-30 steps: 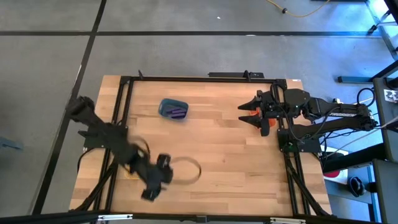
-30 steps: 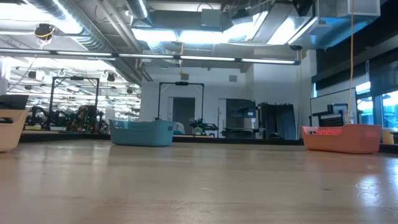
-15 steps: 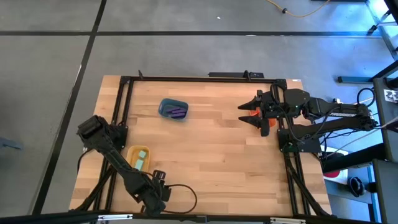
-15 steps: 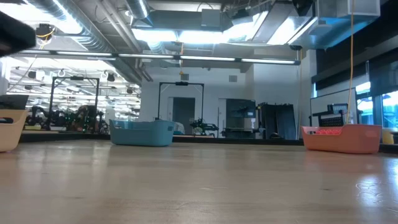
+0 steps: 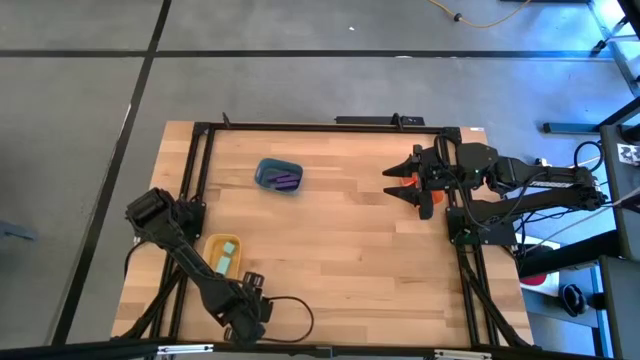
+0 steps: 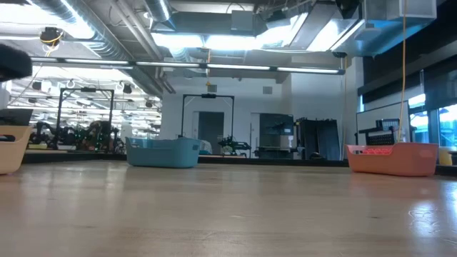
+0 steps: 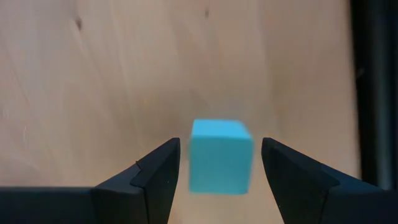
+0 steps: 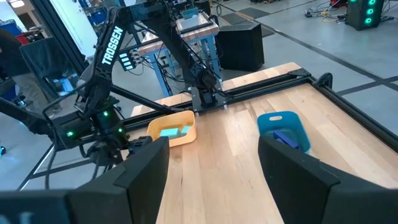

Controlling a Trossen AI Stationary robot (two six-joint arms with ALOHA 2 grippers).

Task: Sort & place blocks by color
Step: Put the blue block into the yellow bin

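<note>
The left gripper (image 5: 243, 318) is found at the near left corner of the table (image 5: 350, 250), well below the yellow tub (image 5: 222, 254). In the left wrist view a mint-green block (image 7: 220, 156) is seen on the bare wood, lying squarely in the gap between the two dark fingers (image 7: 155, 174), which are spread wider than the block and are not touching it. The block is roughly cubic, so no long axis needs to be matched; its flat sides are seen to face the fingers almost squarely. The coming move is judged to be a straight advance and a closing of the fingers, with no sideways correction called for.

The yellow tub, in which mint-green blocks (image 5: 227, 256) are already seen, lies just beside the left arm, so the carry is judged to be short. Purple blocks (image 5: 286, 181) are held in the blue tub (image 5: 278, 176) near the far edge.

The right gripper (image 5: 404, 183) is parked at the far right of the table, its fingers apart and holding nothing, over something orange that is mostly hidden. It is well apart from the loose block, so the left arm is clearly the nearer one.
</note>
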